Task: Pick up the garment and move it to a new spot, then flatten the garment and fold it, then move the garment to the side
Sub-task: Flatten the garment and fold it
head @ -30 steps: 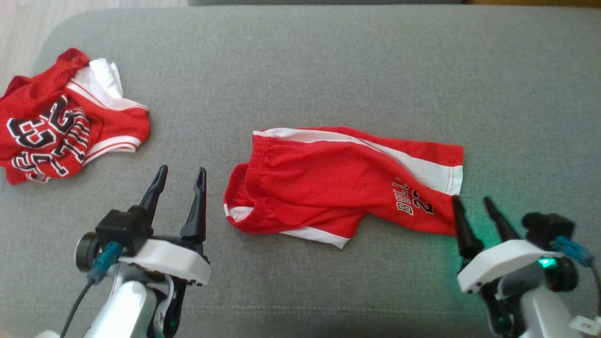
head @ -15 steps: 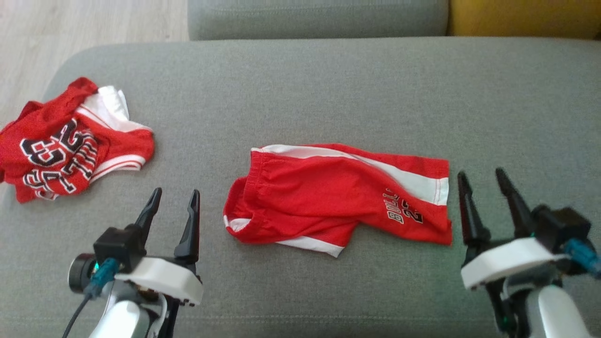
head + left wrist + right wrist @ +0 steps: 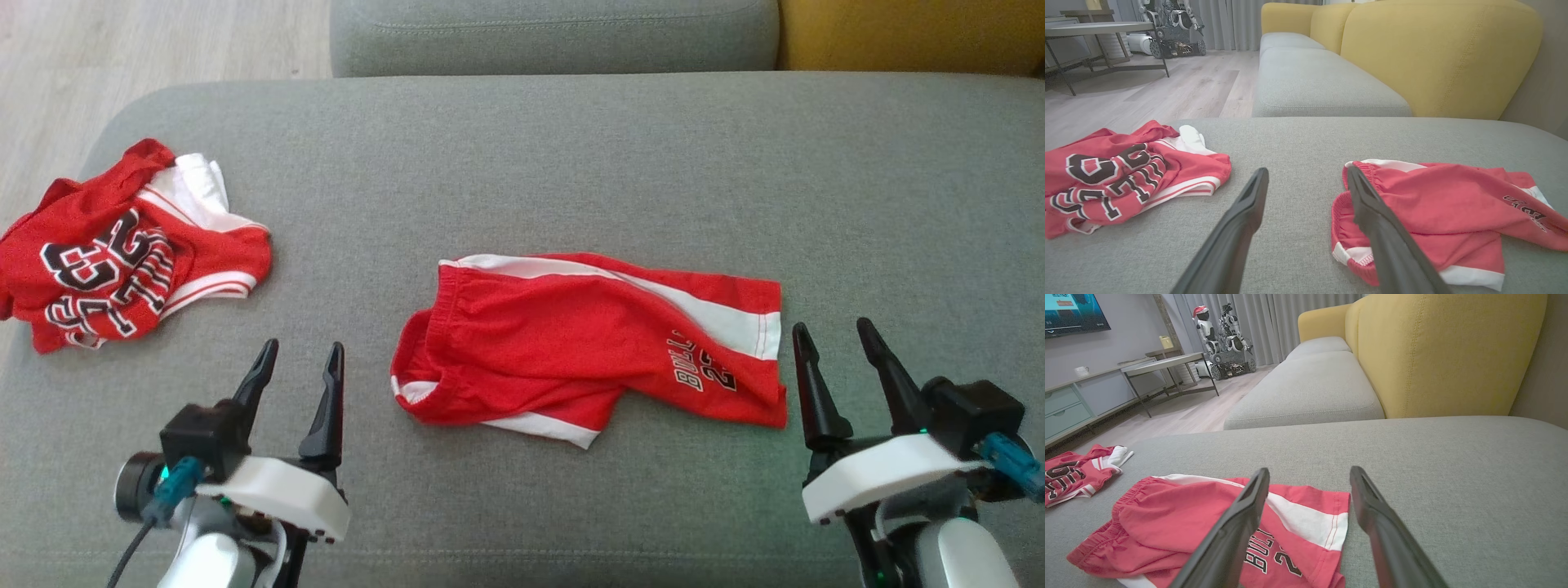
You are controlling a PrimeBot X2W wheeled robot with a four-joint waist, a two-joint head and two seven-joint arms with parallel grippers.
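The red mesh shorts with white side stripes (image 3: 588,351) lie loosely spread at the centre of the grey fabric sofa cushion (image 3: 522,163). The left pincer (image 3: 302,345) and right pincer (image 3: 831,325) stand open and empty, one just beside each end, probably staged for a two-point grasp. A crumpled red jersey (image 3: 122,253) lies far left, well apart.

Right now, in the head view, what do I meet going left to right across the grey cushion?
crumpled red jersey → left gripper, open → red shorts → right gripper, open
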